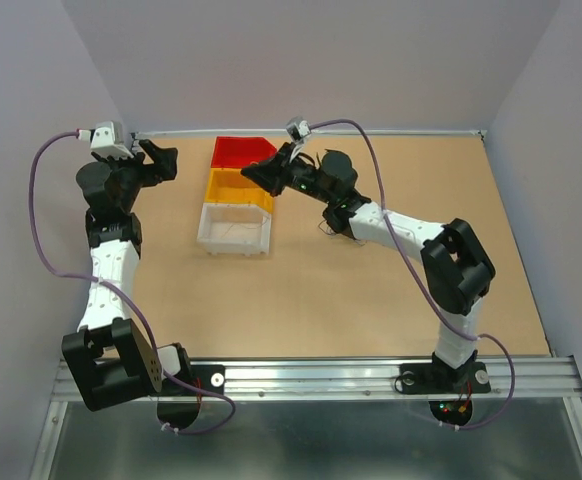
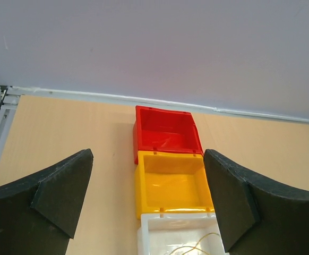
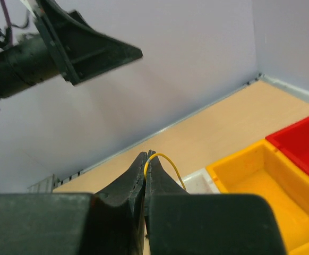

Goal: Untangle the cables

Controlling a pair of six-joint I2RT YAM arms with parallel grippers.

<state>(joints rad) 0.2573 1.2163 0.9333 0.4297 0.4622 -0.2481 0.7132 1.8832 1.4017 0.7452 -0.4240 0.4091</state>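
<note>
Yellow cable (image 3: 155, 154): a hair-fine strand pinched between the pressed-together fingers of the right gripper (image 3: 145, 155), arching out of the tips and down toward the bins. In the top view this gripper (image 1: 259, 174) hangs over the yellow bin (image 1: 233, 188), and the strand is too fine to see there.

A second yellowish strand (image 2: 197, 247) lies curled in the white bin (image 2: 142, 239), cut off by the bottom edge of the left wrist view. Faint thin loops (image 1: 324, 227) lie on the table beside the right forearm, too small to make out.

Red bin (image 2: 138, 127), yellow bin and white bin stand touching in one row, red farthest from the bases.

Left gripper (image 2: 148, 154): fingers spread wide, holding nothing, raised at the far left corner (image 1: 159, 160), facing the row of bins.

Thick lavender arm cables (image 1: 36, 200) loop beside each arm.

The table (image 1: 371, 300) is a tan board with a metal rail (image 1: 321, 378) at the near edge. Pale lavender walls (image 1: 321, 60) enclose three sides.
</note>
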